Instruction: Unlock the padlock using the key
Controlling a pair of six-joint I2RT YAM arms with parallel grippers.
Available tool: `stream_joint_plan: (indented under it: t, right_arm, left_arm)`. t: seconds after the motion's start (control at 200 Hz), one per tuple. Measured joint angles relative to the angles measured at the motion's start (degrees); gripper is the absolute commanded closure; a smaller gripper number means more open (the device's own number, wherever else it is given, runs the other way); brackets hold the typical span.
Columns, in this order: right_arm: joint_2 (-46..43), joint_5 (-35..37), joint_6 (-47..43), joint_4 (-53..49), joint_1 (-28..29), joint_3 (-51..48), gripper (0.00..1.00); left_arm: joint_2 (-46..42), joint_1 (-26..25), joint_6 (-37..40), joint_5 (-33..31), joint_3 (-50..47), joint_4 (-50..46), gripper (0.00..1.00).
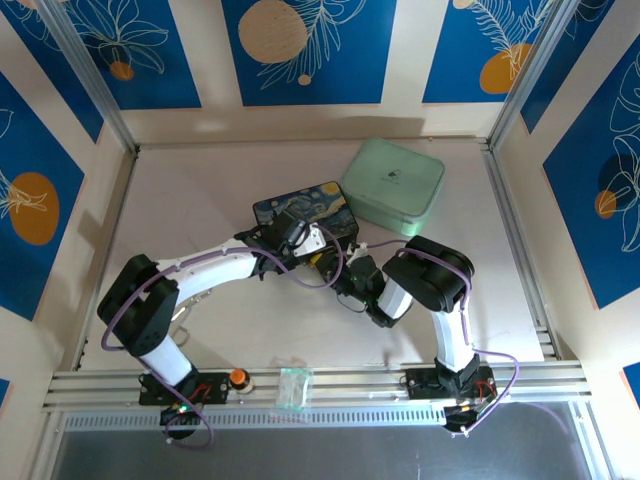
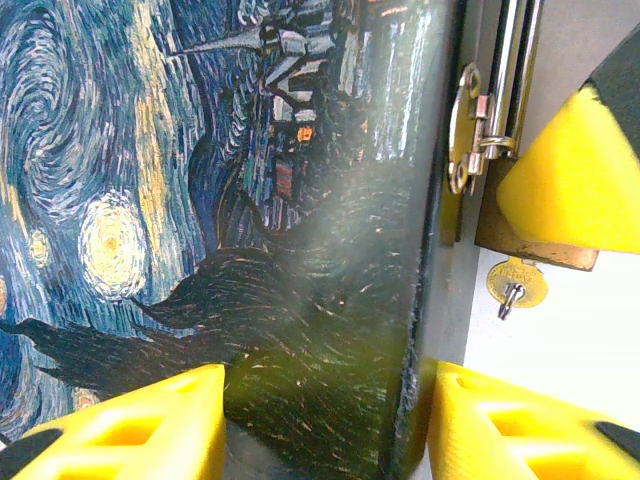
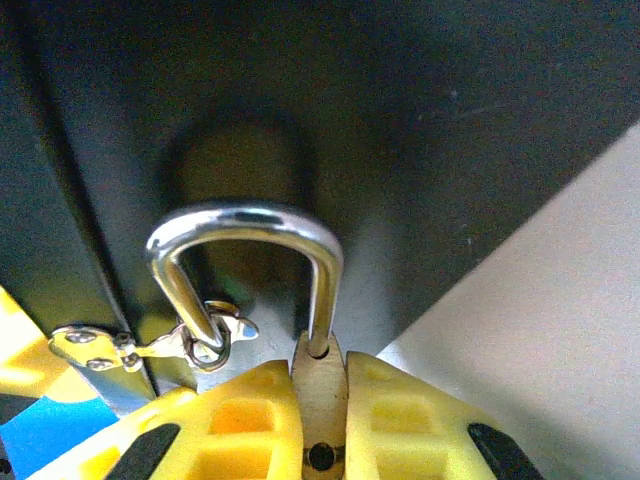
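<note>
Right now your right tool (image 3: 320, 375) is pinching the brass padlock (image 3: 319, 408) by its flat sides. The shackle is pointing away from you and hooking through the clasp (image 3: 150, 345) on the painted box (image 2: 200, 200). Your left tool (image 2: 328, 390) is hovering spread across the box's front edge. Its camera is catching what the right wrist is missing: the key (image 2: 517, 282) is sticking out of the padlock's base, in line with its long axis and facing the left tool.

Nothing readable here tbh. The mint-green case (image 1: 392, 186) has a small dark mark on its lid, way too tiny to make out.
</note>
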Motion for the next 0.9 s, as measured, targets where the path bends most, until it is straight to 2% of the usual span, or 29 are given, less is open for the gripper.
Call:
stream_joint_plan:
  t: [0.335,0.901]
  right_arm:
    - [-0.09,-1.46,0.7,0.81,-0.74,-0.55,1.0]
    - [3.8,-2.05,10.05,7.28,-0.81,-0.04,1.0]
  left_arm:
    - [-0.09,0.0,0.0,0.31,-0.07,0.22,0.5]
    - [-0.74,0.0,0.04,0.44,-1.16,1.38,0.5]
